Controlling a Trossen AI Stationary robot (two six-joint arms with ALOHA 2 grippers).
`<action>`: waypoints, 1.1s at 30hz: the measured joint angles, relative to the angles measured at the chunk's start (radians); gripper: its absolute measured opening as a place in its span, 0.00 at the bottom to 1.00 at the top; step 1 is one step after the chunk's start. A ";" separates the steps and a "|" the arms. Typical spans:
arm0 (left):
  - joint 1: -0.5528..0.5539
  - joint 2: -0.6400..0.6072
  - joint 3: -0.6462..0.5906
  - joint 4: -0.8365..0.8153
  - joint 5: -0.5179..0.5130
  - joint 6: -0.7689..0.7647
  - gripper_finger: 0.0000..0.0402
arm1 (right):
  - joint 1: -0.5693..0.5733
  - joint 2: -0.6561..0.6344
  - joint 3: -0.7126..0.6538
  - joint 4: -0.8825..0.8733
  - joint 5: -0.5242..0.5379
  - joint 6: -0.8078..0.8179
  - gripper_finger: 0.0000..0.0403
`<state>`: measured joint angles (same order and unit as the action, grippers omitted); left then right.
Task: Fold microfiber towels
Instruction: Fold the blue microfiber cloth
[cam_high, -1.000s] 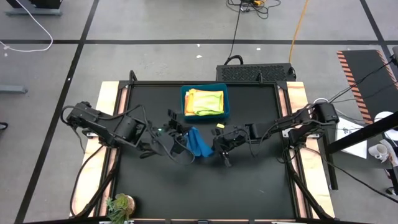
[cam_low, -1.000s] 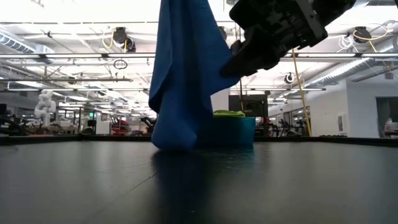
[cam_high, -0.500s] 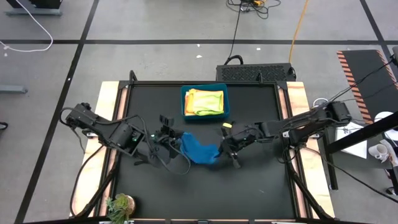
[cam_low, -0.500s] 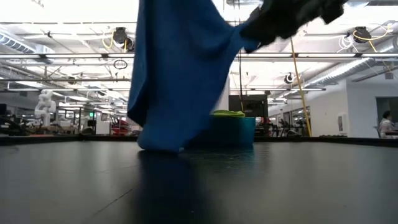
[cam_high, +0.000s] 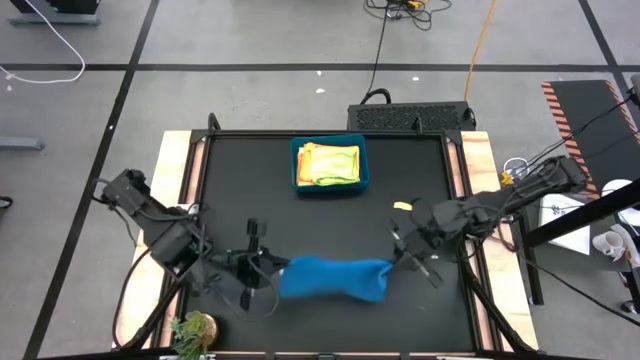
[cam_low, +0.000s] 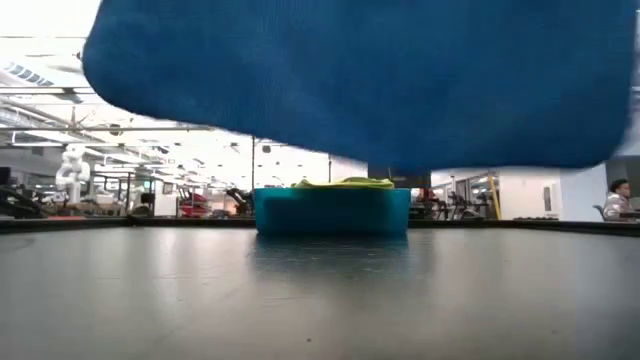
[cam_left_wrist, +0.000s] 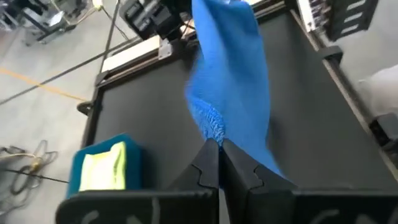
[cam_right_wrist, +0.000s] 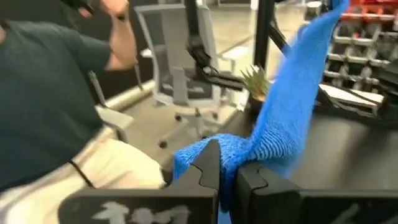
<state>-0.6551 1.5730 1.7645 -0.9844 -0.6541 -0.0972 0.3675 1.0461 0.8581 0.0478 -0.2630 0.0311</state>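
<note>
I see the towel stretched between my left gripper and right gripper, near the table's front; the bin of folded towels sits behind.

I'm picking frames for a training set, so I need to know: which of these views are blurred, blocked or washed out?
Low view: the blue towel hangs close to the lens and blocks the upper half; ceiling lights are blown out at top left. Left wrist view: the towel's far end and the right gripper are motion-smeared. Right wrist view: the person and chair behind are blurred. High view: evenly lit, sharp.
</note>
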 joint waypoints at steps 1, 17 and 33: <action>-0.008 0.000 0.000 -0.001 0.000 -0.019 0.01 | 0.008 -0.013 0.000 -0.001 0.000 0.014 0.00; 0.143 -0.008 -0.461 0.193 0.102 -0.221 0.02 | -0.093 0.063 0.000 -0.461 0.267 0.191 0.00; 0.443 -0.011 -0.781 0.552 0.142 -0.034 0.02 | -0.339 0.143 -0.117 -0.487 0.460 0.065 0.00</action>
<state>-0.2124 1.5623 0.9837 -0.4320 -0.5123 -0.1317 0.0281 1.1890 0.7415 -0.4388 0.1968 0.0965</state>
